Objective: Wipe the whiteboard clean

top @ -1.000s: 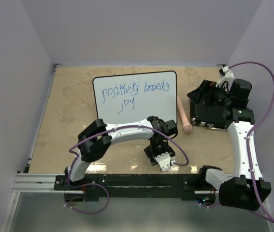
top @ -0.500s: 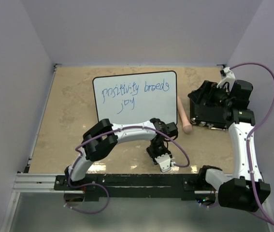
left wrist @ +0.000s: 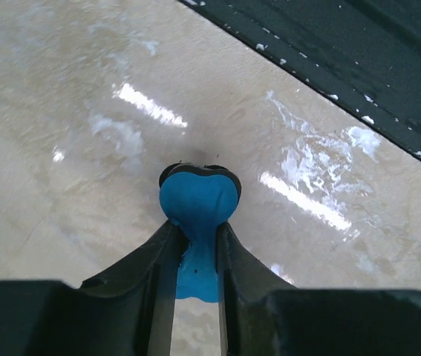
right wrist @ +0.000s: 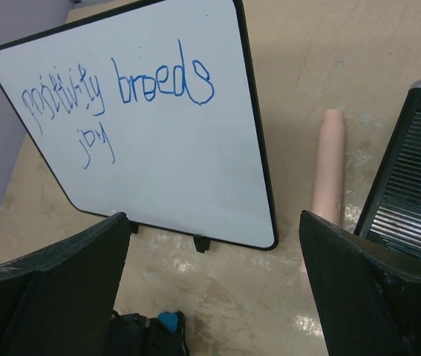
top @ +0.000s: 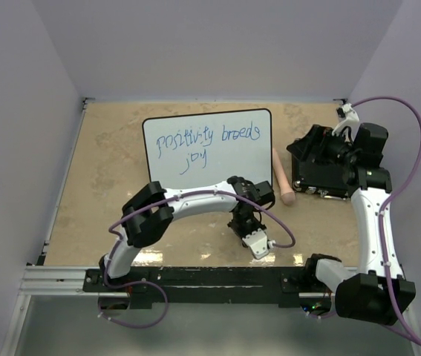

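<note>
The whiteboard (top: pixel 207 148) stands tilted at the back middle of the table, with blue handwriting on it; the right wrist view shows the whiteboard (right wrist: pixel 158 148) and its small black feet. My left gripper (top: pixel 243 221) is down at the tabletop in front of the board, a little right of its middle. In the left wrist view my left gripper (left wrist: pixel 195 231) is shut on a small blue eraser (left wrist: pixel 199 196) with a black edge, pinched between the fingers. That blue eraser (right wrist: pixel 167 320) shows at the bottom of the right wrist view. My right gripper (right wrist: pixel 214 222) hangs wide open and holds nothing.
A pink cylinder (top: pixel 282 178) lies just right of the board, also seen as the pink cylinder (right wrist: pixel 329 163) in the right wrist view. A black box (top: pixel 321 174) sits at the right under my right arm. A black rail (top: pixel 195 282) runs along the near edge.
The left gripper's jaws have closed onto the blue eraser, and its wrist has shifted slightly to the right. The right arm has hardly moved.
</note>
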Available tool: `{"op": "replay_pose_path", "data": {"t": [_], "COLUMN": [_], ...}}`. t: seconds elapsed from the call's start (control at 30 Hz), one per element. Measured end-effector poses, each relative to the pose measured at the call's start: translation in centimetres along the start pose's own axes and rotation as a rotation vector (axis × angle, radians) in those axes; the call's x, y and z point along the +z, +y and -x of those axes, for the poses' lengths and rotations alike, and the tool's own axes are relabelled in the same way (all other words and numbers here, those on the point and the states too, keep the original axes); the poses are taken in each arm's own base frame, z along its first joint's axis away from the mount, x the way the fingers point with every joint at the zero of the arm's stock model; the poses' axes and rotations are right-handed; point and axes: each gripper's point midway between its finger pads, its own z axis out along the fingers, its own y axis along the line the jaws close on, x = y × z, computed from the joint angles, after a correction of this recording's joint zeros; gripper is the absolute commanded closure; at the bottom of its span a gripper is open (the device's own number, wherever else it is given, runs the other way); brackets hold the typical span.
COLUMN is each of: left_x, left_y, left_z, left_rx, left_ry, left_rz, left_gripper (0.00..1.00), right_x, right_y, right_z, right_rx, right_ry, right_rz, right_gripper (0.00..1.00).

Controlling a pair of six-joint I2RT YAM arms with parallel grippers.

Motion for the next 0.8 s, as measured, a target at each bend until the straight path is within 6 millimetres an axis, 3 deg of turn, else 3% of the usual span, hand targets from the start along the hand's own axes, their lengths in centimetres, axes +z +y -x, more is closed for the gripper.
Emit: {"op": "replay_pose_path", "data": {"t": [0.07,0.17,0.3,0.4,0.5,0.67,0.8], "left_x": [-1.5,-6.7,-16.8,-24.0,-29.2,-34.9,-38.0], "left_y": [0.1,0.0,-0.1,-2.1,-4.7,-8.7,-12.3], "left_z": [0.4,0.9,0.5,-1.1,-3.0,-6.8,-10.6], "left_rx": [-0.047,-0.155,-0.35,-0.538,-0.713,-1.028,-1.283], "left_ry": [-0.013,-0.051,-0.132,-0.193,-0.234,-0.338,-0.402], "left_rz": [0.05,0.182,0.475,0.707,0.883,1.107,1.25], "left_gripper": [1.0,1.0,1.0,1.0,1.0,1.0,1.0], "right_x": [0.0,0.4,1.1,1.5,2.4,3.4,4.4], "right_y": [0.2,0.3,0.3,1.2,4.5,10.8,12.8], "right_z": [-0.3,-0.9,-2.7,-3.8,-6.0,-10.8,-15.1], "right_rx": [0.002,0.004,0.004,-0.067,-0.216,-0.471,-0.673], "right_ry": [0.012,0.043,0.125,0.168,0.233,0.331,0.392], "right_rz": [0.018,0.047,0.108,0.16,0.25,0.426,0.482], "right_gripper": [0.04,0.08,0.09,0.12,0.14,0.16,0.24]}}
